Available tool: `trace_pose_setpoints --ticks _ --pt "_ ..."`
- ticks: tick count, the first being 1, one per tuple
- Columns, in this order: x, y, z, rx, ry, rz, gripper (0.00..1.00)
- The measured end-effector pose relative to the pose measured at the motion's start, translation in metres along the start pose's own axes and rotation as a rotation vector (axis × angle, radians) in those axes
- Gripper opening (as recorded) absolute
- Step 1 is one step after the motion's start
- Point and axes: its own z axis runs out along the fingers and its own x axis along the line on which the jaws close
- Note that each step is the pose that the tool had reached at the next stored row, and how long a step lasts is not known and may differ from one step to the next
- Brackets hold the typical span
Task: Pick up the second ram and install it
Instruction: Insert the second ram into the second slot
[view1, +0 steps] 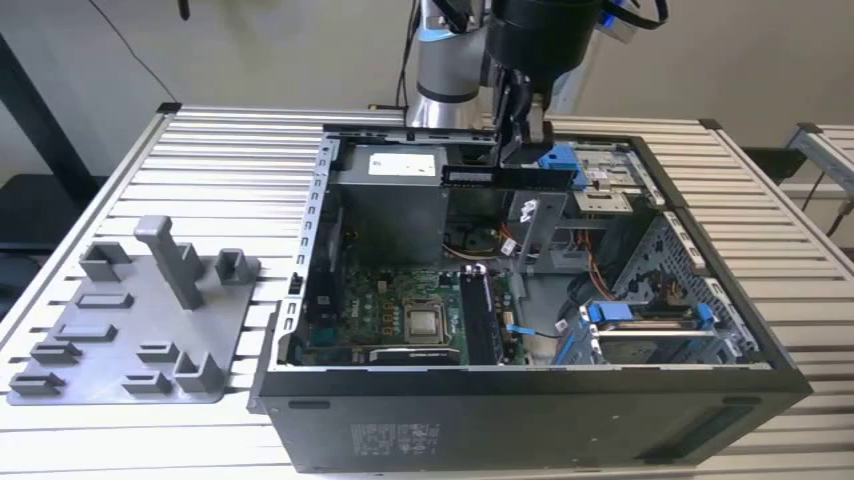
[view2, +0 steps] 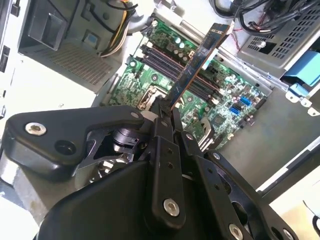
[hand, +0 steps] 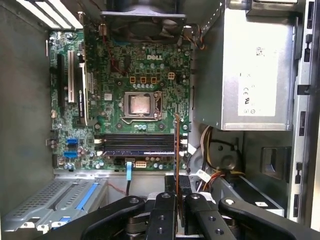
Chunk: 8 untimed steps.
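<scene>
Case (view1: 534, 420) sits centred on the table (view1: 227, 150), open side up. Tray (view1: 120, 385) lies at the table's edge on the exterior view's left, just beside the case. Gripper (view1: 515, 158) holds ram (view1: 467, 177) above the case, over the motherboard (view1: 394, 300) inside.

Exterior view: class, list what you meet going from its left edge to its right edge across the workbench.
Grey plastic tray → processor socket → gripper holding the second ram → blue drive caddy.
</scene>
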Motion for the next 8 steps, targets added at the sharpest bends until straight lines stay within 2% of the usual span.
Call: trace_pose_setpoints --ticks 8 --pt "0.0000 0.0000 0.0005 0.0049 0.0007 0.089 0.14"
